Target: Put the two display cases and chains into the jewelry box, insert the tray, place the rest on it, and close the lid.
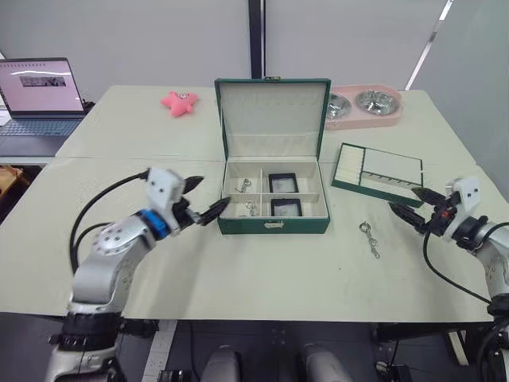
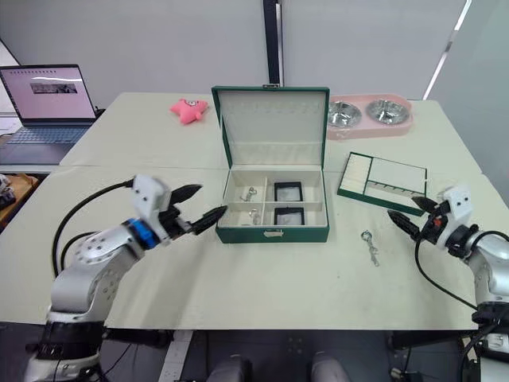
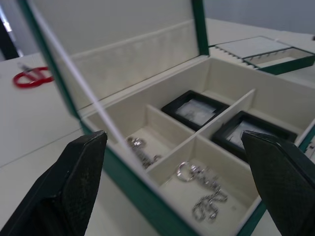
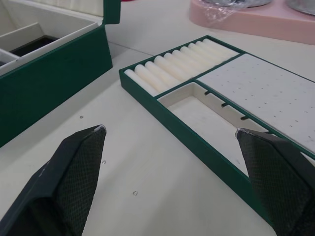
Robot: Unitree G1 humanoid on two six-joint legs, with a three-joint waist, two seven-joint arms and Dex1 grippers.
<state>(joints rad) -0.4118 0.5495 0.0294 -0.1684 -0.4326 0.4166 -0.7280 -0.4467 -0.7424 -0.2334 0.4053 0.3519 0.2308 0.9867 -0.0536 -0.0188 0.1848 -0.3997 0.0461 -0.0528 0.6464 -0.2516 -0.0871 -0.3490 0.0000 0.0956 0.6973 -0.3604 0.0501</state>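
Note:
The jewelry box [image 1: 274, 225] stands open mid-table, its lid [image 1: 272, 119] upright. The two display cases [image 1: 282, 183] [image 1: 286, 208] lie in its right compartments. One chain [image 1: 244, 186] rests in the back left compartment and another [image 1: 252, 208] in the front left. A third chain [image 1: 369, 237] lies on the table right of the box. The tray [image 1: 378, 173] sits further right. My left gripper [image 1: 208, 196] is open and empty just off the box's left front corner. My right gripper [image 1: 407, 200] is open and empty beside the tray's near edge.
A pink double bowl dish [image 1: 363, 107] stands at the back right, behind the tray. A pink star-shaped toy [image 1: 180, 102] lies at the back left. A laptop [image 1: 40, 91] sits on a separate table at far left.

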